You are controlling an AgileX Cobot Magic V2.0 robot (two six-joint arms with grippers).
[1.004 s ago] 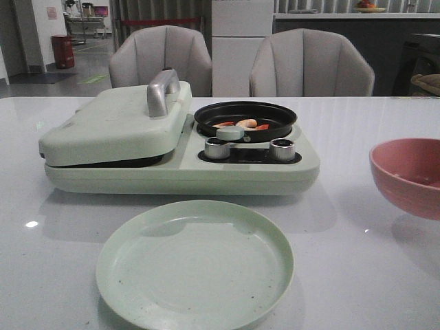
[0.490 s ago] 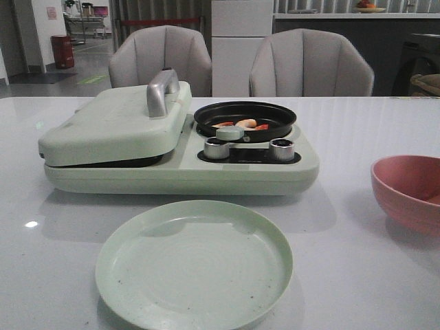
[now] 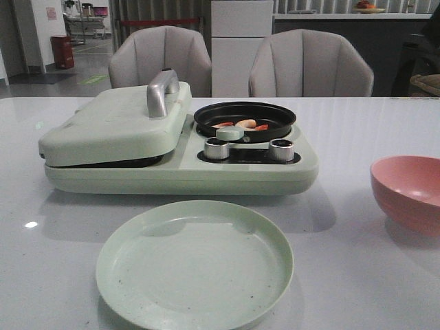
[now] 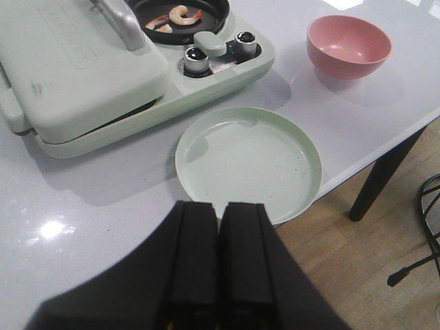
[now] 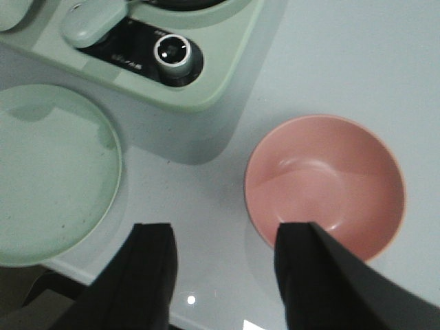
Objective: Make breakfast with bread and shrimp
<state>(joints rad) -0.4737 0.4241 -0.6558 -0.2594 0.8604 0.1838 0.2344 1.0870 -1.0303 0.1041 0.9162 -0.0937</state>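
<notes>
Shrimp (image 3: 246,124) already in pan (image 3: 275,114); bread unseen, possibly under lid (image 3: 110,124). Plate (image 3: 194,265) unfilled. Left hand (image 4: 218,227) together, right hand (image 5: 221,258) apart.

One plate (image 3: 194,265), one bowl (image 3: 408,192) (pink)

Front view: low, near worktop (image 3: 357,275) edge, facing forward past green plate (image 3: 194,262) toward chairs. Left wrist view: high, angled down over plate (image 4: 248,163), cooker, pink bowl (image 4: 349,45). Right wrist view: close, straight down above bowl (image 5: 324,184). All share plate, bowl.
</notes>
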